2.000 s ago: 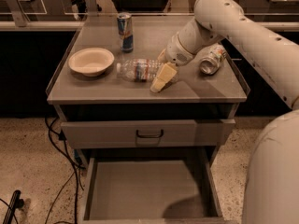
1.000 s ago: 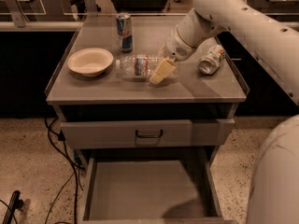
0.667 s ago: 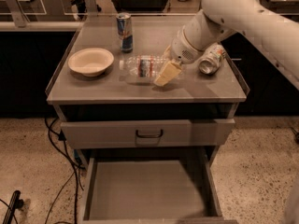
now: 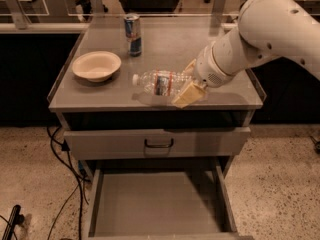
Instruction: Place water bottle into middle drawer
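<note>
The water bottle is a clear bottle with a white cap and a red, white and blue label. It lies sideways, cap to the left, held just above the cabinet top near its front edge, with its shadow under it. My gripper is shut on the bottle's base end, one tan finger in front and one behind. The middle drawer stands pulled open below, its grey floor bare.
A white bowl sits at the left of the top. A tall blue-and-silver can stands behind the bottle. A closed drawer front with a black loop handle is above the open drawer. Cables lie on the floor at left.
The gripper closed around the lying bottle and has brought it off the top toward the front edge. The short silver can at right is now hidden behind my arm.
</note>
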### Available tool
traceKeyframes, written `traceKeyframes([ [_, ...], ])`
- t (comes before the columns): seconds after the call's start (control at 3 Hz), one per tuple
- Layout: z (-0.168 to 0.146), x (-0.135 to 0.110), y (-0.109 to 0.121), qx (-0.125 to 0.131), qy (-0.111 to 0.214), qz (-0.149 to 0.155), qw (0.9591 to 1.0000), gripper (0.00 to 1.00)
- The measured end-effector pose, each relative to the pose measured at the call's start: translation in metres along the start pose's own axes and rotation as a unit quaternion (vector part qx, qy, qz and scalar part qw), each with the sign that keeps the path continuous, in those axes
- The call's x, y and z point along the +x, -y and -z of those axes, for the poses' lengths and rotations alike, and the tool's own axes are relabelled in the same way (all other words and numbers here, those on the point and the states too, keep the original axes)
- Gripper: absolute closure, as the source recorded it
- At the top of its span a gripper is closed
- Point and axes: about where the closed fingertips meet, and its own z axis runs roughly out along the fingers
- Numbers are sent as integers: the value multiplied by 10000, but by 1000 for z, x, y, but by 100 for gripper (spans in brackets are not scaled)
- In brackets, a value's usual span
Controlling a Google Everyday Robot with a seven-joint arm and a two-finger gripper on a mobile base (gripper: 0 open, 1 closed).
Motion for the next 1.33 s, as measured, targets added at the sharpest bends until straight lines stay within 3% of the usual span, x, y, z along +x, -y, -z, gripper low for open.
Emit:
traceKeyframes([
  [0.33, 17, 16, -43, 233, 68, -169, 9996, 100],
  [0.67, 7, 41, -68, 90, -94, -319, 9994, 100],
  [1.0, 7, 41, -68, 89, -93, -321, 9994, 100],
  [1.33, 0, 51, -82, 5, 28, -537, 9986, 100],
])
